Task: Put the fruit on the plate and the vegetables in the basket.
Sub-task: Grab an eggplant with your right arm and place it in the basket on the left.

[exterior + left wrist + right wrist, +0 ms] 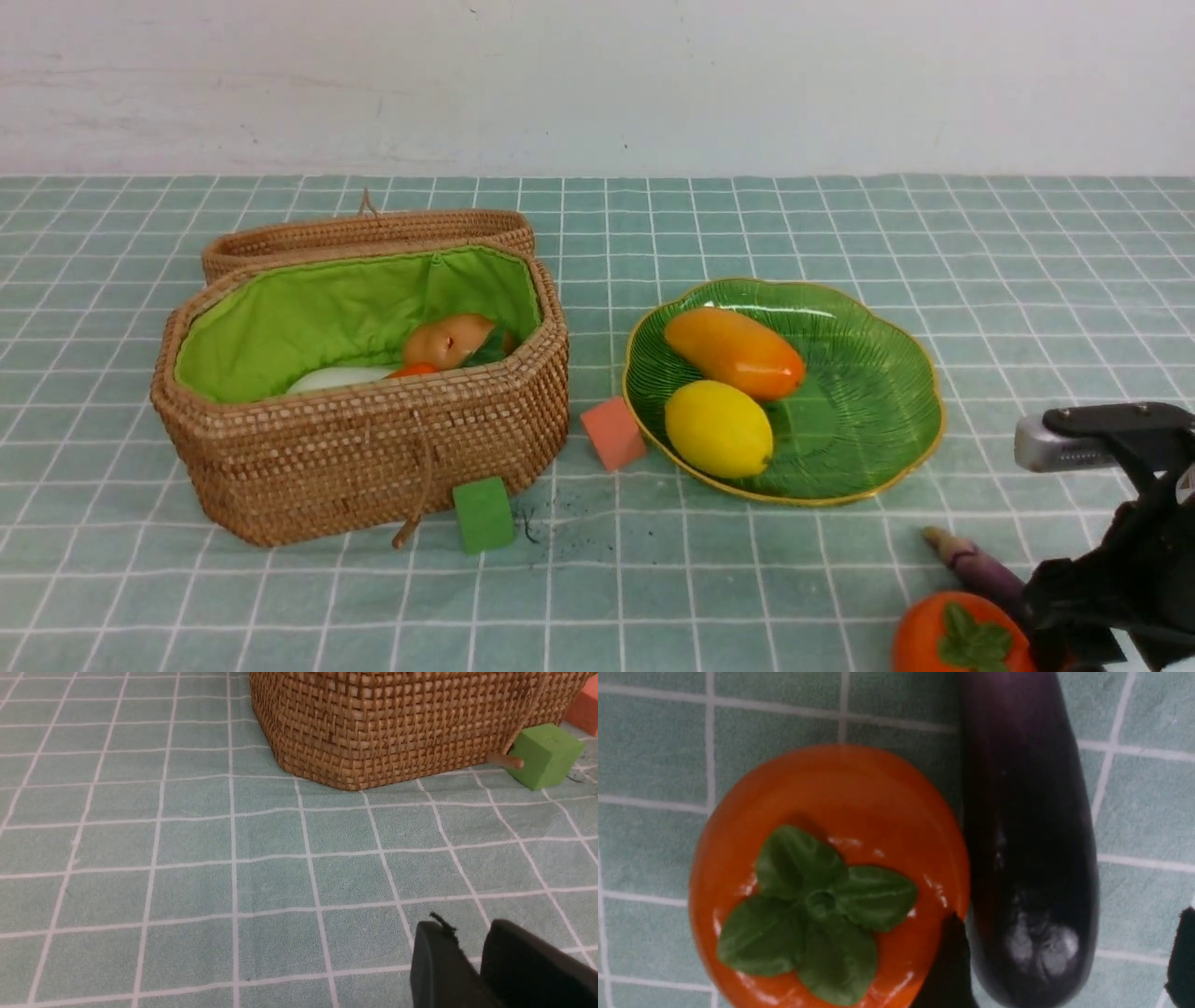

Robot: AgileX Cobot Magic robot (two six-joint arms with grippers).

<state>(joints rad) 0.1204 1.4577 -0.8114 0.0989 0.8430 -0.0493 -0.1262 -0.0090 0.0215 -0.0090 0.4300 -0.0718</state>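
Dark purple eggplant [1027,849]: lies flat on the surface [747,579] at the robot's near right, well apart from the basket [373,448]. It is pressed against or just beside the persimmon [826,877].
Persimmon: round, orange-red, leafy cap up; not yet on the plate [868,392].
Right end effector [1064,959]: wide and straddling the eggplant toward its rounded end. One finger [945,970] sits in the tight seam between eggplant and persimmon. The other stands clear on the far side, with cloth showing between it and the skin. Nothing is gripped.
Step in hand (judged): take the eggplant for the basket.
Method: close slowly across the short axis so the glossy skin centres between the pads. A grip nearer mid-length would stop the long body tipping. Lift straight up before travelling.
Risk: the seam-side finger may nudge or drag the persimmon.
Basket: lid folded back, green lining; a white piece, a tan-brown piece and an orange-red piece show inside, with room left.
Plate: holds the mango [736,353] and lemon [719,429].
Orange cube [613,434], green cube [484,515]: on the surface between and before the containers; leave them.
Left end effector [476,970]: fingers narrow, nothing between them, low near the basket; cannot tell if fully closed.
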